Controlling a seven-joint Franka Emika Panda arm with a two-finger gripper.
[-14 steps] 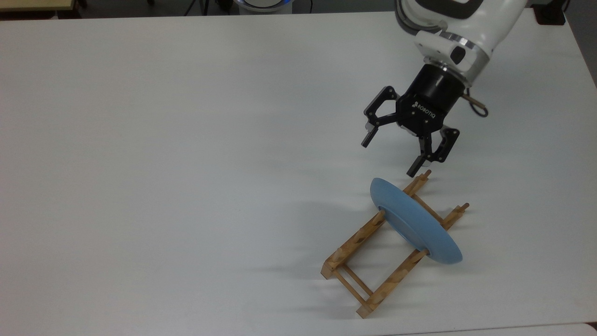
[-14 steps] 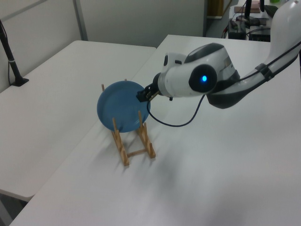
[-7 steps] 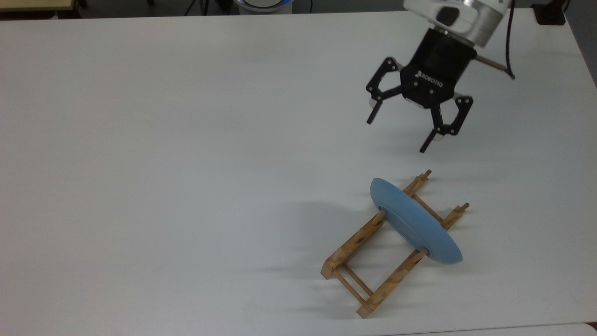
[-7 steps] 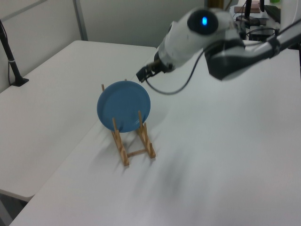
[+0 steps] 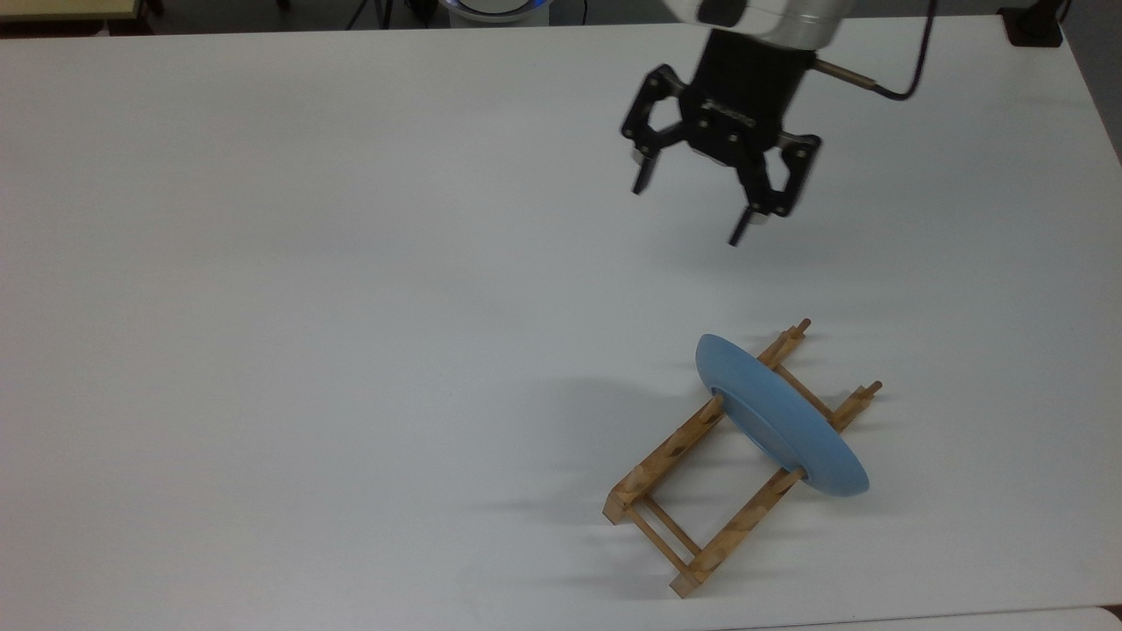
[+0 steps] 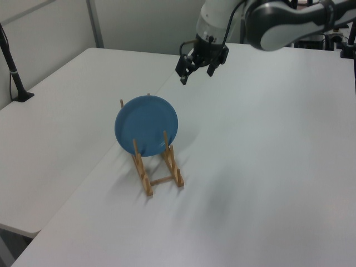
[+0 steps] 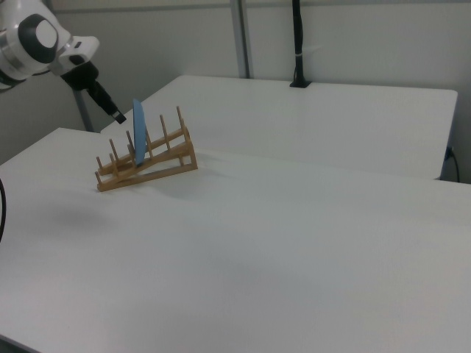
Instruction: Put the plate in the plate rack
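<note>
On the white surface (image 5: 351, 307), the plate (image 5: 780, 429) stands on edge in the rack (image 5: 701, 491) near one edge; the claw (image 5: 688, 215) hangs wide open, empty, well apart.

The plate (image 5: 780, 425) hides part of the plate rack (image 5: 701, 517).

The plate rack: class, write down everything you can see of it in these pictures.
The small light-brown wooden plate rack is ladder-like: two long parallel rails with short upright pegs, joined by thin cross dowels. It sits on the white table, with its rails sloping up at one end in the right view. The round, plain blue plate stands on edge between its pegs. The open black gripper hangs clear of it.
</note>
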